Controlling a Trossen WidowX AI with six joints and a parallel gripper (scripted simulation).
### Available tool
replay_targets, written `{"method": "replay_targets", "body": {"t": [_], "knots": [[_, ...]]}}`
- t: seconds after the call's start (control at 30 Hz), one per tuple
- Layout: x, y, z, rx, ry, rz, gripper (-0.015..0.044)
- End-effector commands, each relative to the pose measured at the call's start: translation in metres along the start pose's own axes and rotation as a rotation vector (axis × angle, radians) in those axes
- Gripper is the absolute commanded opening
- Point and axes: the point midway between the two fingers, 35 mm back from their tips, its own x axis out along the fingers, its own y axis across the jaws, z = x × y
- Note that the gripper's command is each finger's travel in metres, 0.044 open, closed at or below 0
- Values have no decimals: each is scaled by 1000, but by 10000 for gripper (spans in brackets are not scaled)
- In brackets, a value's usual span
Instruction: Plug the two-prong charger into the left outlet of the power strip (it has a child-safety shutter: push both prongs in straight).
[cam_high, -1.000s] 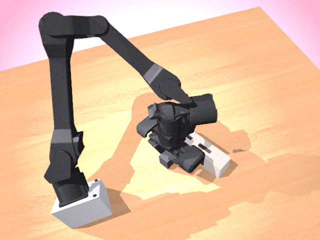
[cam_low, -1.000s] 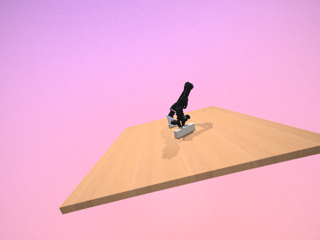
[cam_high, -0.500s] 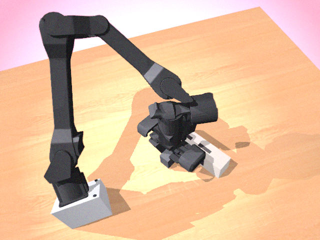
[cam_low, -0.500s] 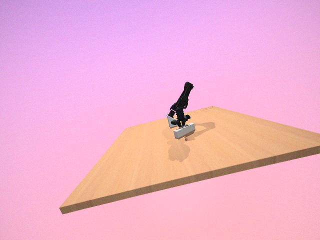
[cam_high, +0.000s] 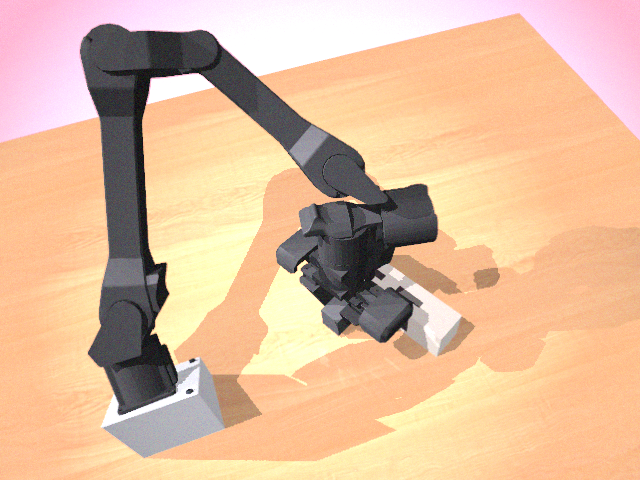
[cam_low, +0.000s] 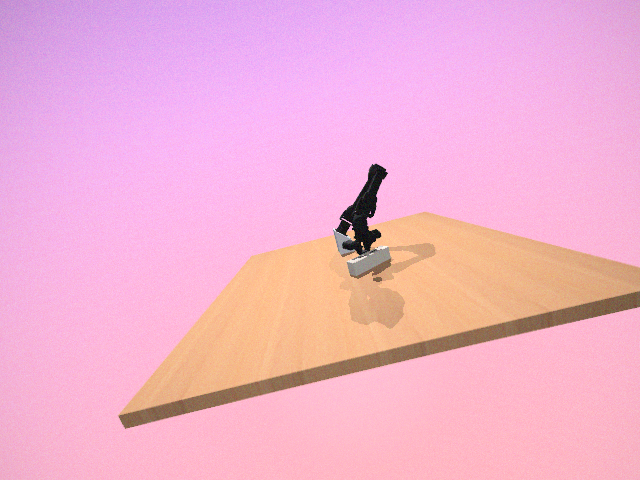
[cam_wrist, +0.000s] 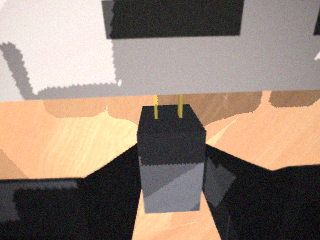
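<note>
Pincer (cam_high: 356, 304) (cam_low: 364, 250) (cam_wrist: 167, 147) clamped on black two-prong charger (cam_wrist: 171, 147); both prongs (cam_wrist: 156, 107) exposed, pointing toward white power strip (cam_high: 439, 322) (cam_low: 369, 262) (cam_wrist: 165, 65).

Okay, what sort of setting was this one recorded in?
Probably a bare robot test bench: one black arm bolted to a white base block, a wood-grain tabletop, and a plain pink backdrop with no furniture or walls showing.
</note>
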Motion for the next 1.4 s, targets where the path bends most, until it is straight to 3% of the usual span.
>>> {"method": "replay_targets", "body": {"t": [0.0, 1.37], "knots": [[0, 0, 1, 5, -3, 4, 0], [-1, 0, 11, 4, -3, 4, 0]]}}
